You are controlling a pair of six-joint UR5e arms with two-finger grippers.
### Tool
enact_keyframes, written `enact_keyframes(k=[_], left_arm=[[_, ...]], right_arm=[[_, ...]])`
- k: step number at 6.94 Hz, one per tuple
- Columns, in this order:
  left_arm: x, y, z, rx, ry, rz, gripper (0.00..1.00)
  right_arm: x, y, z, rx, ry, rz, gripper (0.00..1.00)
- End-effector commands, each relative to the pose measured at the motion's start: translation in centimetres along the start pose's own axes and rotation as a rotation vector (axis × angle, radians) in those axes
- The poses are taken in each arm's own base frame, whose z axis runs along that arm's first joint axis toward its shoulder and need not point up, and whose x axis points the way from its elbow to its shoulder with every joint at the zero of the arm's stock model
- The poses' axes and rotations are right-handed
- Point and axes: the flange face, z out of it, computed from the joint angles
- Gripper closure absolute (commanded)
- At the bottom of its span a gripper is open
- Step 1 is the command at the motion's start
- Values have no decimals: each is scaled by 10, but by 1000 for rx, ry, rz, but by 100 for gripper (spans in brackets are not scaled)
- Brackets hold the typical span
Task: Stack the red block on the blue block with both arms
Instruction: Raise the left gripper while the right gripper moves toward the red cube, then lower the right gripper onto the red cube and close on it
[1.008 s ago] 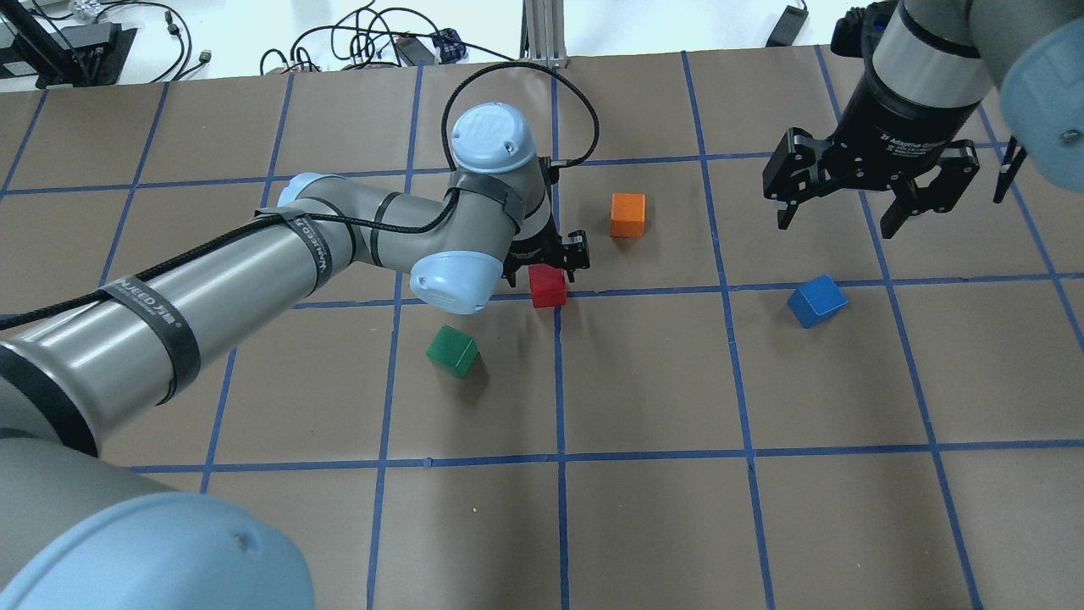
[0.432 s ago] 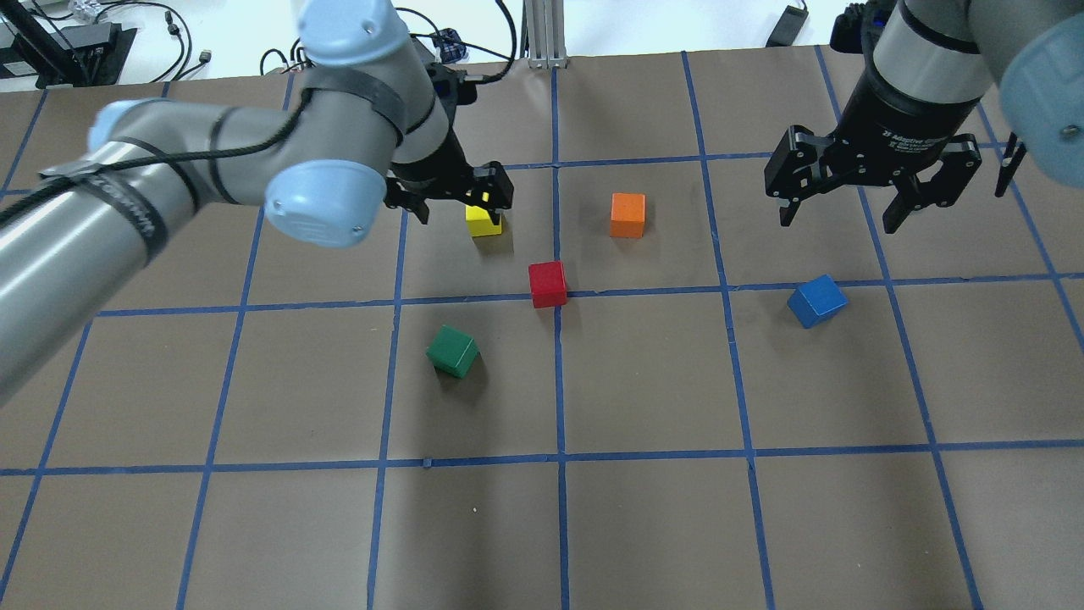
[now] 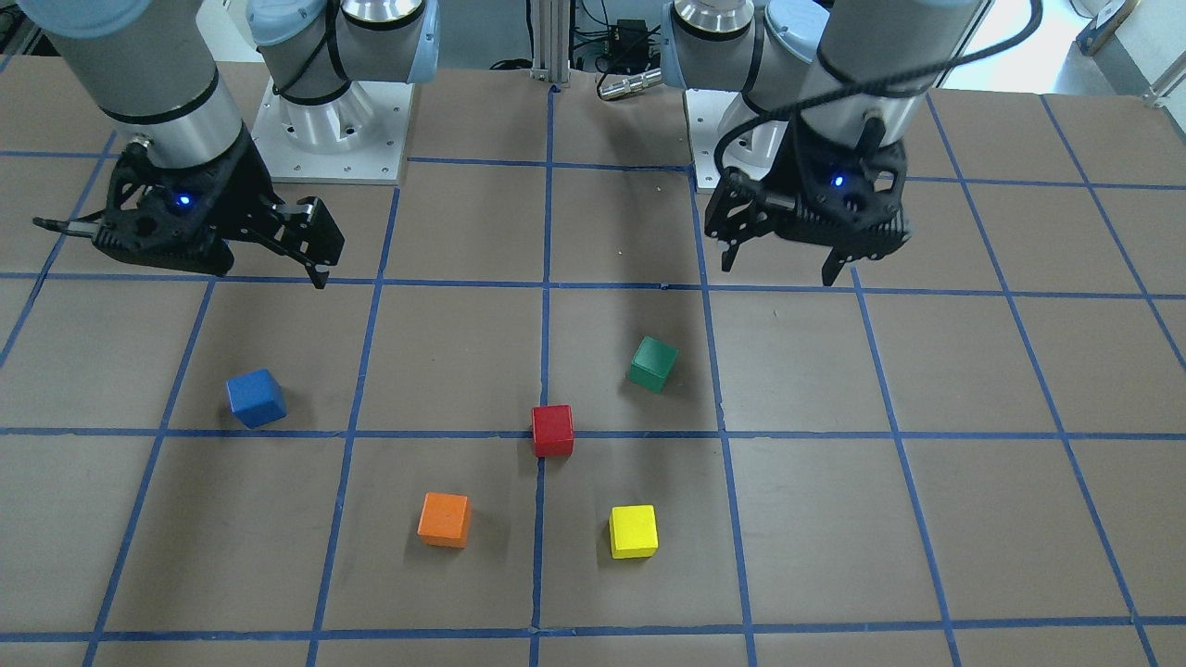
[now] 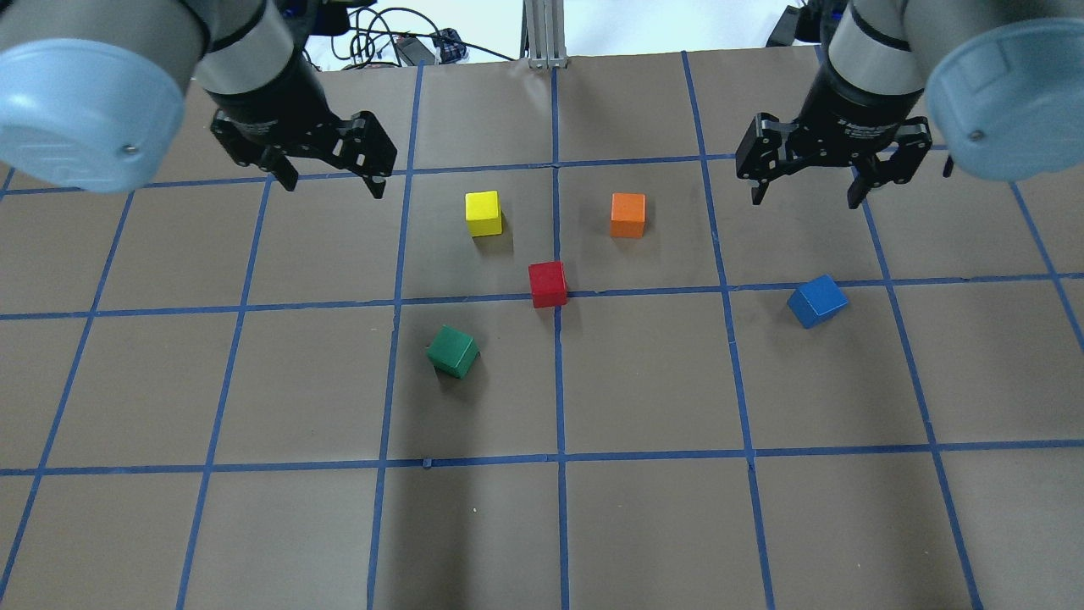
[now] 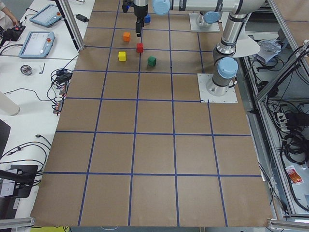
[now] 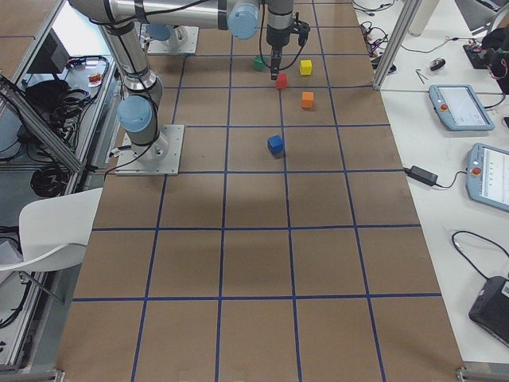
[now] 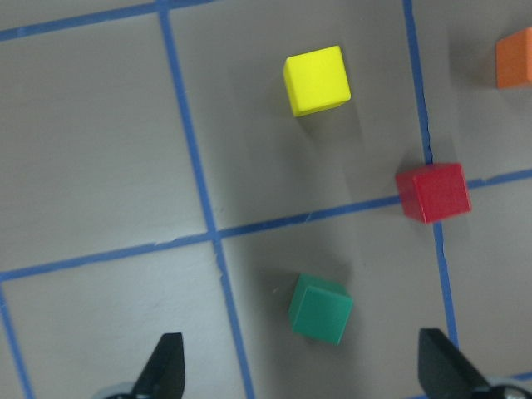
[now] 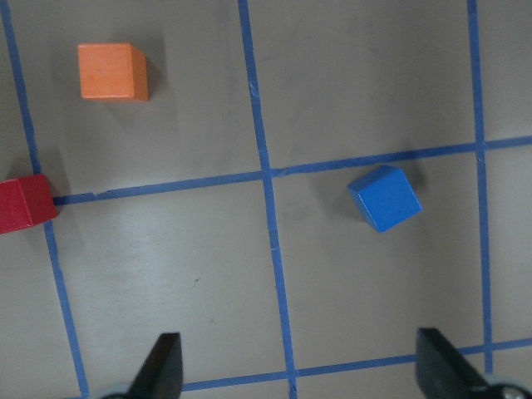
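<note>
The red block (image 4: pixel 547 283) sits on the table's middle blue line, and also shows in the front view (image 3: pixel 552 431) and the left wrist view (image 7: pixel 432 192). The blue block (image 4: pixel 817 301) lies turned at an angle to its right, and shows in the front view (image 3: pixel 256 397) and the right wrist view (image 8: pixel 384 198). My left gripper (image 4: pixel 332 182) hangs open and empty above the table, far left of the red block. My right gripper (image 4: pixel 804 199) hangs open and empty, high above the table and beyond the blue block.
A yellow cube (image 4: pixel 483 213) and an orange cube (image 4: pixel 627 214) stand just beyond the red block. A green cube (image 4: pixel 452 351) lies nearer and to its left. The arm bases (image 3: pixel 329 111) are at the table's robot side.
My left arm has risen and swung away to the left from the red block, uncovering the yellow cube. My right gripper has drifted slightly back. No block has moved.
</note>
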Motion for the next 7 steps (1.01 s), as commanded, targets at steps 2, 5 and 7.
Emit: enact_keyframes(k=[2,5,7], left_arm=[[-18,25,-23,22,-26,-35,0],[-19,22,-17,6,-12,-44,0],[-17,25,-14,-26,4,-61,0]], right_arm=[[-87,-17,47,18,-9,-25,0],[-161,-19,107,15,-12,-117,0],[-190,-15,148,-26,-1,-120,0]])
